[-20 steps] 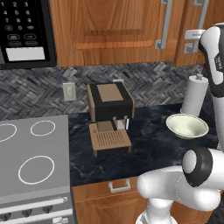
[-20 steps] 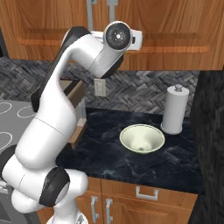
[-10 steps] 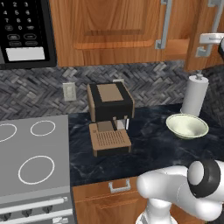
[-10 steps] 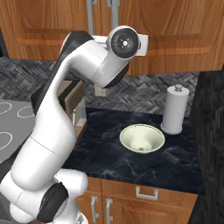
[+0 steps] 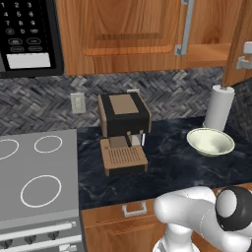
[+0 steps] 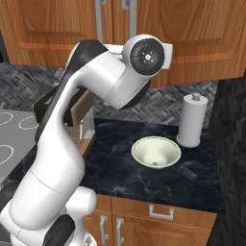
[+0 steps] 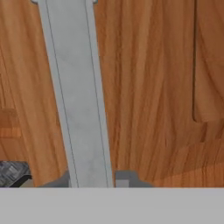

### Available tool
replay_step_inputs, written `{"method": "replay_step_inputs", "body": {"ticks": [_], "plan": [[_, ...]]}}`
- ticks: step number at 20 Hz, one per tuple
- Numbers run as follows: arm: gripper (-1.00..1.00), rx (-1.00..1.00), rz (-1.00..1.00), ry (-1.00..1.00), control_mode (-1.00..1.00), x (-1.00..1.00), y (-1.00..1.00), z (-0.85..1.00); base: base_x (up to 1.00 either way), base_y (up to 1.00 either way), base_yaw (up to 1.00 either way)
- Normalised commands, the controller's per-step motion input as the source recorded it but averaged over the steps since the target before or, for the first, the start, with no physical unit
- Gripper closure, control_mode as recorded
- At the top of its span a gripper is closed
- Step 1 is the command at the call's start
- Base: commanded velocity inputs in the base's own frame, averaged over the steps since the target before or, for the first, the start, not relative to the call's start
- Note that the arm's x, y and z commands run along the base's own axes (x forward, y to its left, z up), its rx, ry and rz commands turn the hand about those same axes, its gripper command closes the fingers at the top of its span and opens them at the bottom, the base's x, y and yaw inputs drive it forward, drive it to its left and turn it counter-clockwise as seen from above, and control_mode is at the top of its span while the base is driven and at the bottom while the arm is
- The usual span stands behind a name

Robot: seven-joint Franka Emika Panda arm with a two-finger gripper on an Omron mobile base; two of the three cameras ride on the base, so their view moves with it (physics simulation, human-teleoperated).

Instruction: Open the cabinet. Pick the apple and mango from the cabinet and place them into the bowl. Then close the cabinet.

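Observation:
In the hand view my gripper (image 7: 92, 180) is shut on the cabinet's grey bar handle (image 7: 76, 96), which runs up between the two fingertips against orange-brown wood. In the left base view the cabinet door (image 5: 239, 34) stands swung partly out at the far right, and my hand (image 5: 245, 55) is at its edge. The cream bowl (image 5: 210, 141) (image 6: 156, 153) sits on the dark counter below. The apple and mango are out of view.
A paper towel roll (image 5: 219, 107) (image 6: 192, 120) stands just behind the bowl. A coffee machine (image 5: 123, 133) sits mid-counter, with the stove (image 5: 34, 182) to its left and a microwave (image 5: 27, 34) above. My own arm (image 6: 72, 144) blocks the left of the right base view.
The hand has pulled right and outward with the handle. The right cabinet door has swung from flush to partly open. The bowl and counter items have not moved.

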Motion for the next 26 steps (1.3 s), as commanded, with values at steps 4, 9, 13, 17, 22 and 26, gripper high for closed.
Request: {"method": "replay_step_inputs", "body": {"ticks": [4, 9, 13, 17, 22, 26], "plan": [[1.0, 0.0, 0.0, 0.0, -1.0, -0.44, -0.43, 0.0, 0.0, 0.0, 0.0], [1.0, 0.0, 0.0, 0.0, -1.0, -0.32, -0.4, 0.0, 0.0, 0.0, 0.0], [1.0, 0.0, 0.01, 0.0, -1.0, -0.05, -0.31, 0.0, 0.0, 0.0, 0.0], [1.0, 0.0, 0.03, 0.0, -1.0, 0.0, -0.26, 0.0, 0.0, 0.0, 0.0], [-1.0, 0.0, 0.02, 0.0, -1.0, 0.01, -0.06, 0.0, 0.0, 0.0, 0.0], [-1.0, 0.0, 0.0, 0.05, -1.0, -0.09, 0.0, -0.01, 0.0, 0.0, 0.0]]}}
